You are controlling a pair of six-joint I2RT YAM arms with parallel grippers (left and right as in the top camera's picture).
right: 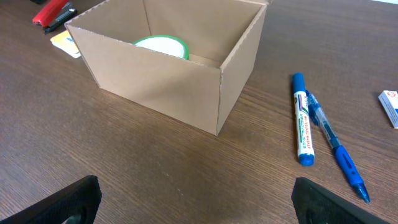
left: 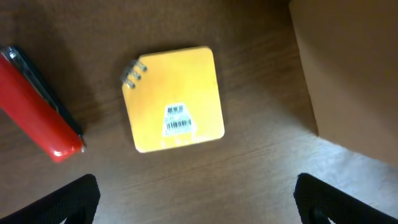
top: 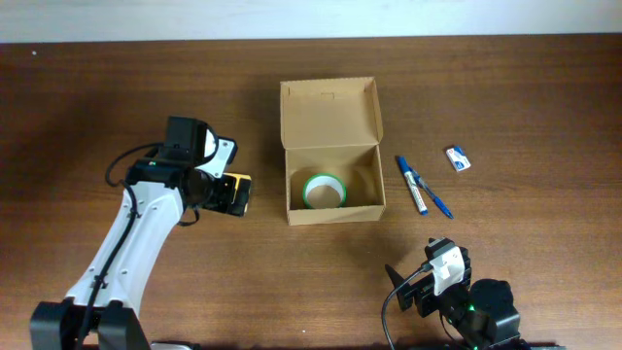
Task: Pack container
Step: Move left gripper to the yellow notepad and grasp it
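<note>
The container, a brown cardboard box (top: 335, 213), stands mid-table with its flap lid (top: 328, 115) open toward the far side. A green and white tape roll (top: 324, 191) lies inside. In the right wrist view the box (right: 155, 87) shows the roll (right: 163, 44) in it. My left gripper (top: 231, 194) is open and empty, hovering above a yellow notepad (left: 174, 99) just left of the box (left: 354, 74). My right gripper (top: 413, 282) is open and empty near the front edge, in front of the box.
A blue and white marker (top: 412, 183) and a blue pen (top: 434, 199) lie right of the box; both show in the right wrist view (right: 301, 118) (right: 339, 152). A small white eraser (top: 458, 158) lies further right. A red stapler (left: 37, 106) lies left of the notepad.
</note>
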